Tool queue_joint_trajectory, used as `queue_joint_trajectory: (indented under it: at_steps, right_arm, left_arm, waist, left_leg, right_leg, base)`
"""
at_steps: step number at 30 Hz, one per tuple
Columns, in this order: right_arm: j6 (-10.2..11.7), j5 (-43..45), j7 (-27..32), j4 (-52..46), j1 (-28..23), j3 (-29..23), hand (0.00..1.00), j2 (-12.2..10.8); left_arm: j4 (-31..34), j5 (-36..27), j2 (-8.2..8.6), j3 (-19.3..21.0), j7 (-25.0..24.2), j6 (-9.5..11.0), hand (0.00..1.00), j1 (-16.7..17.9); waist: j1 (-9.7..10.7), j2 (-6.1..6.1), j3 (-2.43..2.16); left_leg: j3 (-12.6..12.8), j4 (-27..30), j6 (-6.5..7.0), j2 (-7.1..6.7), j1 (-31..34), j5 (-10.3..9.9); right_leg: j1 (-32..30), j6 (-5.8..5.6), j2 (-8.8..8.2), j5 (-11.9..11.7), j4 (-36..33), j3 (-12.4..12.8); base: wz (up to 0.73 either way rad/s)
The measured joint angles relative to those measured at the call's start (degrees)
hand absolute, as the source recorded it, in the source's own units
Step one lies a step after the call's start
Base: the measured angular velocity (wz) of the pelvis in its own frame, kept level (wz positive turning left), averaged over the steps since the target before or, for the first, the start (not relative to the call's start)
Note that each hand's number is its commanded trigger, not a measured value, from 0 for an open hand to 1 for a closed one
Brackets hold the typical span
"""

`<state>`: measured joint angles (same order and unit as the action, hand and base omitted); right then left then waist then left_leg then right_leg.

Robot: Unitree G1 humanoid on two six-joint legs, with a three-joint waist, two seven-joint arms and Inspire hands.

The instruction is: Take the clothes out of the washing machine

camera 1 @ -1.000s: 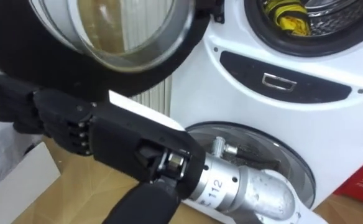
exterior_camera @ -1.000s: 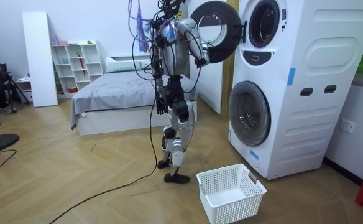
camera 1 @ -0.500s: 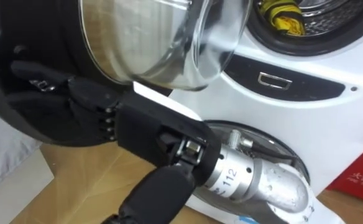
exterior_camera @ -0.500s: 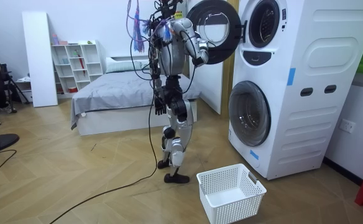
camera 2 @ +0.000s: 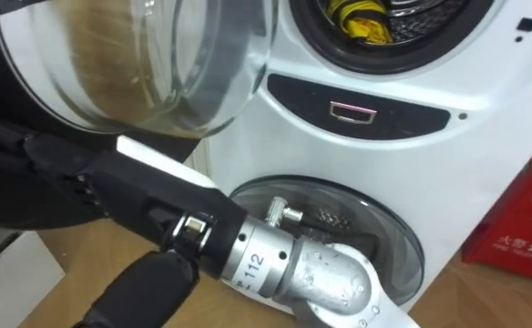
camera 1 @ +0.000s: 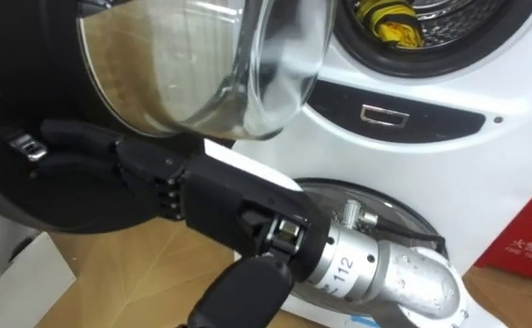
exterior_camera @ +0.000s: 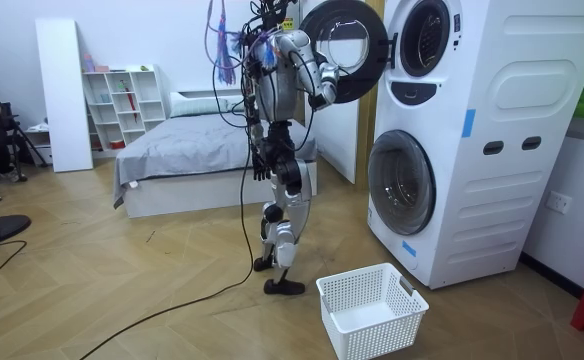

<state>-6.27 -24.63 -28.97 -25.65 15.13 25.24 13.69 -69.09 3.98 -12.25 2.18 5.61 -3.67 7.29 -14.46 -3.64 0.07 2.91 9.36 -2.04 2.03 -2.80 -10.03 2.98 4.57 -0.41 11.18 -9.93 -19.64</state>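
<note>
Against door (camera 1: 11,196), right hand (camera 1: 152,173) flat, clothes (camera 1: 386,24) inside

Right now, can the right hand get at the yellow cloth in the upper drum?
Probably not yet. The right hand rests on the open door, left of the drum, with the door's glass bowl between. The opening around the yellow cloth looks free.

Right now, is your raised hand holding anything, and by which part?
Nothing is gripped: the right hand lays straight fingers on the open door's dark rim. The yellow clothes lie in the drum.
</note>
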Motion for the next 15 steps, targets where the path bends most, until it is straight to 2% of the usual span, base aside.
queue_joint_trajectory:
  at_steps: [5, 12, 15]
  right_arm:
    - [0.0, 1.1, 0.0, 0.0, -2.0, -0.2, 0.0, 0.2]
    - [0.0, 3.7, -1.1, 0.0, -2.6, -2.4, 0.0, 1.2]
    - [0.0, 7.0, -1.4, 0.1, -5.7, -3.1, 0.0, 2.0]
  left_arm:
    - [-0.4, 0.0, 0.0, 0.0, 0.0, 0.0, 0.0, 0.7]
    - [0.0, 0.1, 0.18, 0.0, -0.2, -0.1, 0.0, 1.2]
    - [0.4, 0.1, 0.19, 0.0, -0.7, -0.4, 0.0, 1.3]
  waist:
    - [0.2, -0.28, -0.11]
    - [0.5, -0.51, 0.02]
    - [0.9, -0.62, 0.12]
  left_leg:
    - [0.1, 0.0, 0.0, -0.14, 0.0, 0.0]
    - [0.1, 0.0, 0.0, -0.19, 0.1, 0.0]
    - [0.2, -0.1, 0.0, -0.2, 0.0, 0.0]
  right_leg:
    - [0.0, -0.09, 0.03, -0.1, 0.2, 0.6]
    - [0.0, -0.13, 0.03, 0.0, 0.3, 0.7]
    - [0.0, -0.14, 0.03, 0.0, 0.3, 0.9]
  base:
    - [-0.03]
    - [0.0]
    - [0.0]
